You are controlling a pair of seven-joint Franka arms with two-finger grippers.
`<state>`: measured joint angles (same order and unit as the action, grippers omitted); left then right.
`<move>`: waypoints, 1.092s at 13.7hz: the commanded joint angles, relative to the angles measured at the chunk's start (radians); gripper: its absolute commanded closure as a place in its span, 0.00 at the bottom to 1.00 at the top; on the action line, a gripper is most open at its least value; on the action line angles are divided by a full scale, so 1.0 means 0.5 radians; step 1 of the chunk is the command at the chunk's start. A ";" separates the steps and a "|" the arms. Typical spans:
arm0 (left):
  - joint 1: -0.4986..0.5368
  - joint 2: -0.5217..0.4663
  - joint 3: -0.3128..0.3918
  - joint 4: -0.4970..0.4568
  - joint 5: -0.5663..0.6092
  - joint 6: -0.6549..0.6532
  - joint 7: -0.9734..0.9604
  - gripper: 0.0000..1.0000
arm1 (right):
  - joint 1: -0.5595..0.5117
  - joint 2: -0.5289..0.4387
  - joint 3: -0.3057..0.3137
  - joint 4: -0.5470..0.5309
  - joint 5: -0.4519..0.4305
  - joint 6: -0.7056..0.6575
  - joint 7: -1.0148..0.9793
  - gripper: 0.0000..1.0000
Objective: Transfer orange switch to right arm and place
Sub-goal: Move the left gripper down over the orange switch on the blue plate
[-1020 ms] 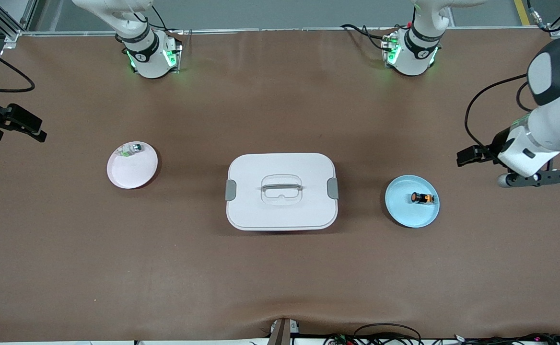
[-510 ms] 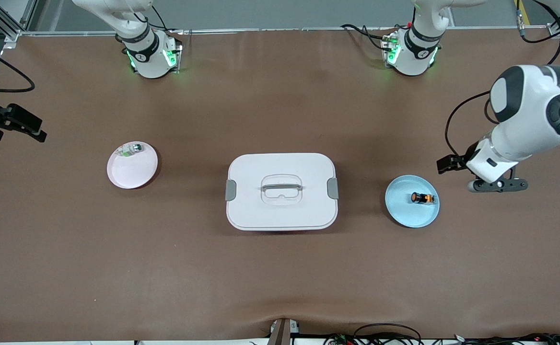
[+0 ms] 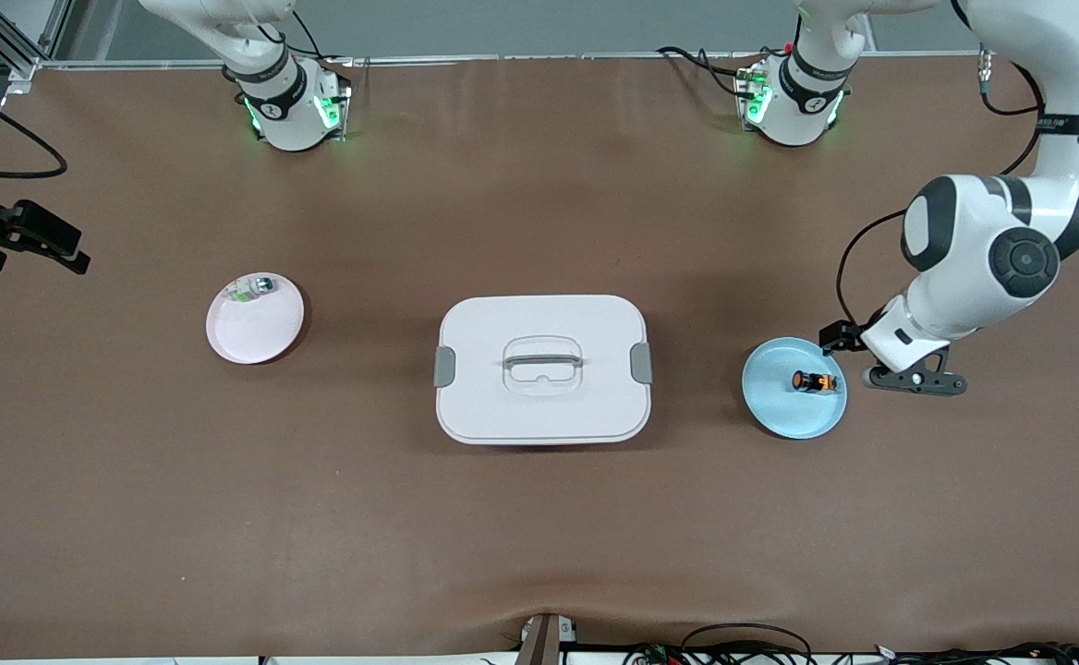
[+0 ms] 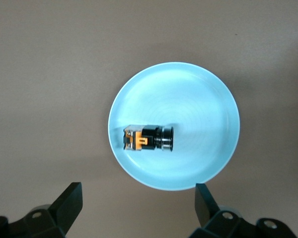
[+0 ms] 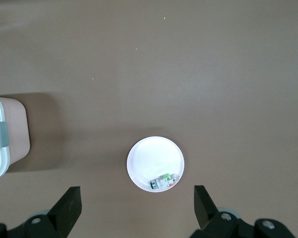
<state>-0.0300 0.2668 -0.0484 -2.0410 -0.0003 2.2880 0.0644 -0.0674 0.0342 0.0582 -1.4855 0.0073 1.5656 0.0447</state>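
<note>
Above blue plate (image 3: 794, 414), left end effector (image 4: 139, 208) open

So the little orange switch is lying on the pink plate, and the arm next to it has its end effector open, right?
Not quite: the orange switch lies on the blue plate, not the pink one. The left wrist view shows it plainly. The rest holds: the left end effector beside it is open.
</note>
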 commanded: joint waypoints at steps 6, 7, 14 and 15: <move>0.020 0.212 -0.017 0.005 0.004 0.274 0.031 0.00 | -0.034 0.015 0.028 0.032 -0.008 -0.026 0.018 0.00; 0.020 0.236 -0.017 0.005 0.001 0.293 0.031 0.00 | -0.037 0.015 0.028 0.032 -0.008 -0.026 0.018 0.00; 0.023 0.338 -0.023 0.002 -0.005 0.354 0.034 0.00 | -0.037 0.015 0.028 0.032 -0.008 -0.026 0.018 0.00; 0.026 0.350 -0.023 0.005 -0.005 0.354 0.034 0.00 | -0.037 0.015 0.028 0.032 -0.008 -0.026 0.018 0.00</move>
<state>-0.0278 0.4297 -0.0491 -2.0420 -0.0003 2.4489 0.0695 -0.0675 0.0349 0.0582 -1.4855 0.0073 1.5645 0.0448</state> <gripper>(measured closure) 0.000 0.000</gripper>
